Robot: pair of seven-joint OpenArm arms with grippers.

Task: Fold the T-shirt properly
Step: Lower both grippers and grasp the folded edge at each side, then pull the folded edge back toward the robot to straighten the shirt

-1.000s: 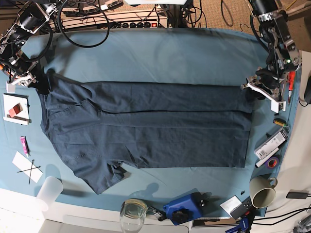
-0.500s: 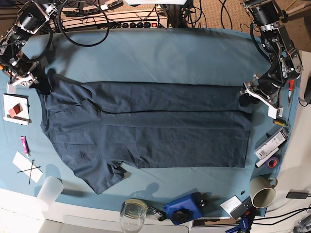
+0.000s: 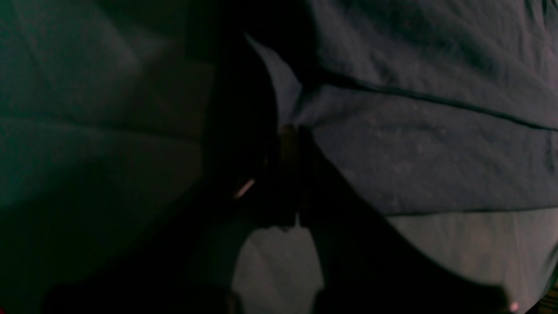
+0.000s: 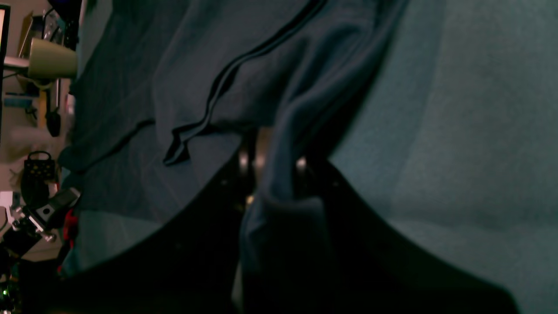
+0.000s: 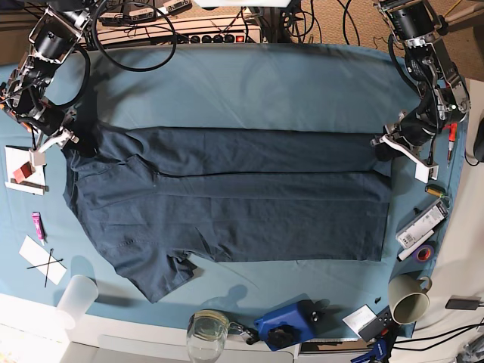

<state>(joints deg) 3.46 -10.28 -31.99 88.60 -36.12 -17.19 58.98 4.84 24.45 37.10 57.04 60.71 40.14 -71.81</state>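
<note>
The step in hand looks like a lengthwise fold of the T-shirt [image 5: 242, 219], with both ends of its far edge being taken up. The shirt lies across the middle of the tablecloth [image 5: 249, 91], dark and long from side to side, a band of it doubled along the far side and a sleeve-like piece angling out at seven o'clock. The right gripper [image 4: 283, 174] is at the shirt's ten o'clock corner, its fingers closed in on a raised ridge of cloth that runs between them. The left gripper [image 3: 290, 174] is at the two o'clock corner, its fingers close together on the folded end; its wrist view is too dark to tell whether cloth is truly pinched there. The next move, as I judge it, calls for making sure of both corners, then lifting together and carrying the band towards six o'clock, keeping it taut. If the left corner is only brushed, that end could lag and the fold come out skewed. The piece at seven o'clock probably wants tucking in too.
</note>
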